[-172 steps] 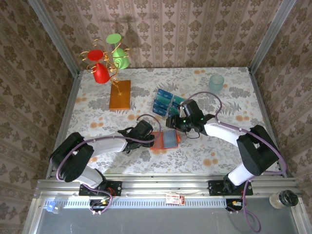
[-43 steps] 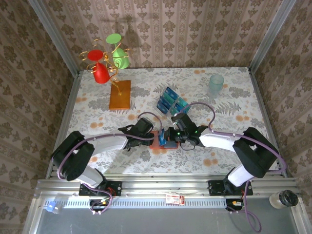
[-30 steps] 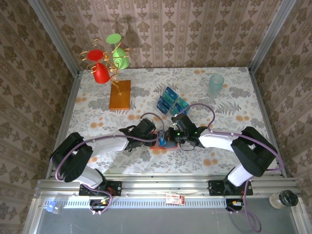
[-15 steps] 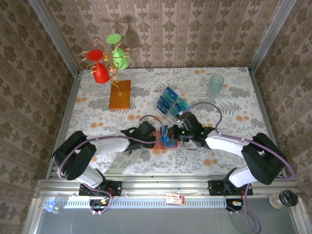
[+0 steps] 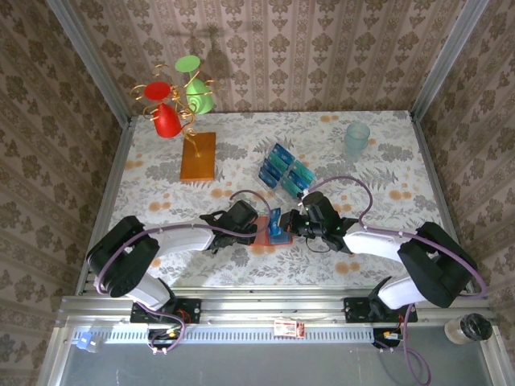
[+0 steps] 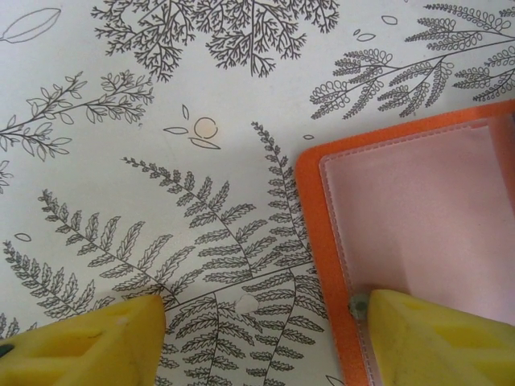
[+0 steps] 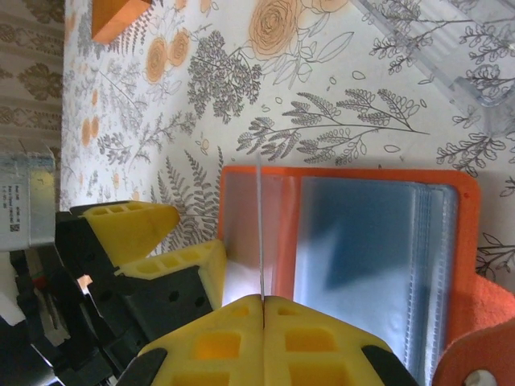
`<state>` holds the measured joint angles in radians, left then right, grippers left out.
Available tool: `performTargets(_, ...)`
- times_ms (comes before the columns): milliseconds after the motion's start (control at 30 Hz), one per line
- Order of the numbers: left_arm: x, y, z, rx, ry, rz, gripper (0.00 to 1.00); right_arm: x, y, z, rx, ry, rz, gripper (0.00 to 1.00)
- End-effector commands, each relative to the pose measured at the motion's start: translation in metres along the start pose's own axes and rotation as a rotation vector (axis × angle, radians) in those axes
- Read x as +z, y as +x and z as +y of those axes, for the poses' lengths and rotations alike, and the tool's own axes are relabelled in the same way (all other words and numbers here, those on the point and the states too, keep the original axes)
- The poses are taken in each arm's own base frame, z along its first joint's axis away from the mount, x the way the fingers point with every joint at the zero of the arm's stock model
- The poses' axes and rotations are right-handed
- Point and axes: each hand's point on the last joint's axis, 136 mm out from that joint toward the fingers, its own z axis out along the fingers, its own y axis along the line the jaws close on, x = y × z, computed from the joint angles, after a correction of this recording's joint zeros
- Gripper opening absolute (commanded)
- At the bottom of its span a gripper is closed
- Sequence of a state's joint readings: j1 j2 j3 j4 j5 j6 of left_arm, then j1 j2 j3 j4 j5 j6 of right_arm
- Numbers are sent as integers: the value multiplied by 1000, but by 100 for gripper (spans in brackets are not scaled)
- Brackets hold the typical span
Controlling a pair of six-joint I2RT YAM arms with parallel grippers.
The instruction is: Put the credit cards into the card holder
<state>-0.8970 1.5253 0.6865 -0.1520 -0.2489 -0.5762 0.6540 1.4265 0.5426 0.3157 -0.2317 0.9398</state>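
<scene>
The orange card holder [image 5: 263, 233] lies open on the table, its clear sleeves [image 7: 362, 241] facing up. My right gripper [image 7: 263, 299] is shut on one credit card [image 7: 260, 233], seen edge-on and standing over the holder's left half. In the top view this blue card [image 5: 276, 219] stands upright at my right gripper [image 5: 287, 222]. My left gripper [image 6: 257, 342] is open, with one finger [image 6: 434, 338] resting on the holder's left flap [image 6: 418, 201] and the other on the tablecloth. Several more credit cards [image 5: 282, 169] lie behind the holder.
An orange-brown board [image 5: 199, 155] lies at back left beneath a wire stand holding red and green cups [image 5: 177, 100]. A translucent cup [image 5: 356, 137] stands at back right. A clear plastic piece [image 7: 434, 48] lies past the holder. Patterned walls enclose the table.
My right gripper brought a card from the loose cards to the holder. In the last second it drew slightly right and back. The left gripper stayed on the flap.
</scene>
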Motion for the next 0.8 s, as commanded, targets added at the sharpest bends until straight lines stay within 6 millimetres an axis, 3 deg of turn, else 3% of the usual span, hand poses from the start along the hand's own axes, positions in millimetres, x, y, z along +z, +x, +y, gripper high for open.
performTargets(0,5,12,8,1,-42,28,68,4,-10,0,10,-11,-52,0)
performTargets(767,4,12,6,5,-43,31,68,19,2,-21,63,-7,-42,0)
